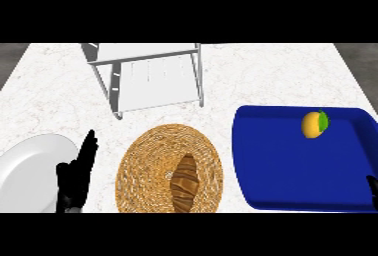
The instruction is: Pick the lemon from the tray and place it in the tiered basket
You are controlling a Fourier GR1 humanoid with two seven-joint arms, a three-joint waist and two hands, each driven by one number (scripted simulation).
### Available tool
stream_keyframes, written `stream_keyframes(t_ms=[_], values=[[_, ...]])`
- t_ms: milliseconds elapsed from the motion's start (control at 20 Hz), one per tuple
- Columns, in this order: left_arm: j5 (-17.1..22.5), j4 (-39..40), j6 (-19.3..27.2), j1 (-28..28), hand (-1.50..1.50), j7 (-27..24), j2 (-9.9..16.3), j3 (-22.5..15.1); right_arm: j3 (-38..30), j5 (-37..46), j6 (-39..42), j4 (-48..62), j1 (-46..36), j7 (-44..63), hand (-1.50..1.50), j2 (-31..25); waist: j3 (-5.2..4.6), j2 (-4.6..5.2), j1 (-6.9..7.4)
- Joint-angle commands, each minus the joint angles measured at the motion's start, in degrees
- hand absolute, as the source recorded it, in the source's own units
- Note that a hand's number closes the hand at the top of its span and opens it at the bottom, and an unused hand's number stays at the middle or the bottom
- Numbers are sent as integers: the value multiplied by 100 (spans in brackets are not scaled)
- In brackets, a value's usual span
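The lemon (pixel 315 124), yellow with a green leaf at its upper right, lies in the blue tray (pixel 295 175) toward the tray's one o'clock corner, free of any hand. The tray sits on the pale marble counter (pixel 280 70) at about four o'clock from the centre of the view. The white tiered basket (pixel 151 75) stands at roughly eleven o'clock, well apart from the lemon, its wire-framed shelves showing nothing inside. Between the two, at six o'clock, is a round woven placemat (pixel 170 170) with a brown croissant (pixel 184 182) lying in its lower right part. A white plate (pixel 33 172) lies at eight o'clock, cut by the left edge. The left hand (pixel 74 180) shows just beside the plate's right rim, its fingers straight and pointing up toward twelve o'clock, released and holding nothing. Of the right hand (pixel 373 192) only a dark sliver appears at the right edge, over the tray's four o'clock corner; whether its fingers are released or clenched cannot be told.
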Motion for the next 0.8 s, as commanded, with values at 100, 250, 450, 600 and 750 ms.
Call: stream_keyframes(t_ms=[100, 250, 450, 600, 750], values=[[-129, 32, 58, -221, 0, 120, -68, -83, 974, 1677, -675, -289, 1180, 966, -150, -136, -45, 79, 238], [-202, -39, -11, -108, 0, 148, -90, -248, 1386, 2625, -1398, -404, 1388, 1803, -150, -73, -48, 96, 336], [-271, 29, 33, 6, 0, -74, -233, -324, 1663, 3860, -2077, -533, 1185, 3370, -150, -115, -48, 105, 411], [-296, 111, 92, -173, 0, 140, -339, -319, 1783, 5001, -2156, -668, 706, 4549, -150, -111, -38, 90, 363], [-252, -99, 29, -112, 0, 277, -250, -246, 1685, 6001, -1728, -581, 394, 5576, -150, 1, -33, 72, 346]])
